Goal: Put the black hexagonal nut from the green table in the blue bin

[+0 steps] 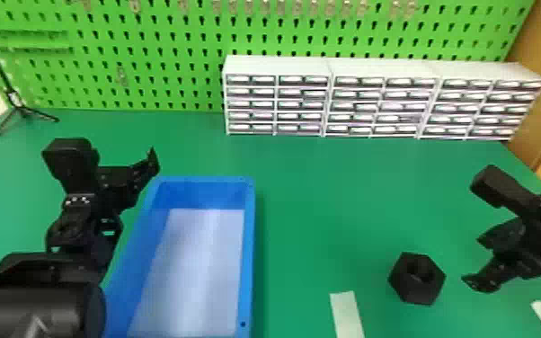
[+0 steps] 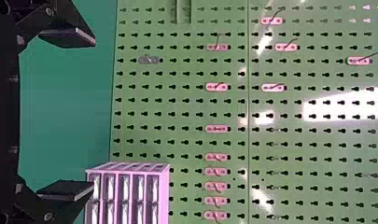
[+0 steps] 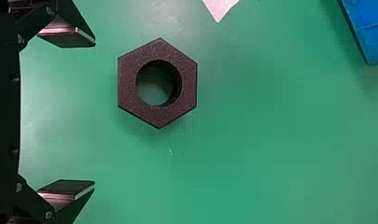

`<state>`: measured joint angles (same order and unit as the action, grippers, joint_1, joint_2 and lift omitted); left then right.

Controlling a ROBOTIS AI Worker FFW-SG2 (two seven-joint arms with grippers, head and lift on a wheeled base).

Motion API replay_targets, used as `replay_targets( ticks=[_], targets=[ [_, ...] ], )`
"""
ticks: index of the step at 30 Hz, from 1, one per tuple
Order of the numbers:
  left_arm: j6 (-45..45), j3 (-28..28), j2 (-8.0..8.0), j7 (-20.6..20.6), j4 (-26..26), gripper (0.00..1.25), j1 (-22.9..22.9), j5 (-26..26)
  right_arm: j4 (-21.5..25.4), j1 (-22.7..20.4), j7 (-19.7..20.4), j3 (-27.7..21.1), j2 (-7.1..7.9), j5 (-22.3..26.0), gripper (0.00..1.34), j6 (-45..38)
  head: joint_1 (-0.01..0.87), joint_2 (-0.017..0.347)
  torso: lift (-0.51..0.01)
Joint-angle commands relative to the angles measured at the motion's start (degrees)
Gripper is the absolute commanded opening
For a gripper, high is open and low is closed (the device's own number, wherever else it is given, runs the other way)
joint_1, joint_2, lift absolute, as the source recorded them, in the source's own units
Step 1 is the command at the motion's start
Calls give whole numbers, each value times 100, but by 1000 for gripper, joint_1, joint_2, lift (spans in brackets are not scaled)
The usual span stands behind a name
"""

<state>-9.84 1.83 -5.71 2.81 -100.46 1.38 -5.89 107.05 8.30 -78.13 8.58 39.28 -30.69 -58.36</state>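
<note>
Well, the nut (image 1: 418, 291) sits over on the table (image 1: 319, 202), outside the bin (image 1: 248, 251); left gripper (image 2: 94, 113) and right gripper (image 3: 94, 113) gape empty; grasp, carry, release remain.

Bright light reached the bench (image 1: 310, 180). In the head view, a pale sheen ran along the inside of the blue bin (image 1: 249, 269); behind the bin, the pegboard (image 1: 170, 47) was brightly lit. White glare patched it in the left wrist view. The right wrist view showed soft shadow beside the bin.
</note>
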Motion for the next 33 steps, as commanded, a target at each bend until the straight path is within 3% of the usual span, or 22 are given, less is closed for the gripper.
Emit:
replay_targets(
  ticks=[1,33],
  targets=[
    [0,11,0,0,0,1052,-6,0,0,5,-19,21,-8,-16,1121,0,686,28,-96],
    [0,20,0,0,0,1052,-6,0,-18,-4,-19,-5,-96,-165,1118,-9,686,28,-96]
  ],
)
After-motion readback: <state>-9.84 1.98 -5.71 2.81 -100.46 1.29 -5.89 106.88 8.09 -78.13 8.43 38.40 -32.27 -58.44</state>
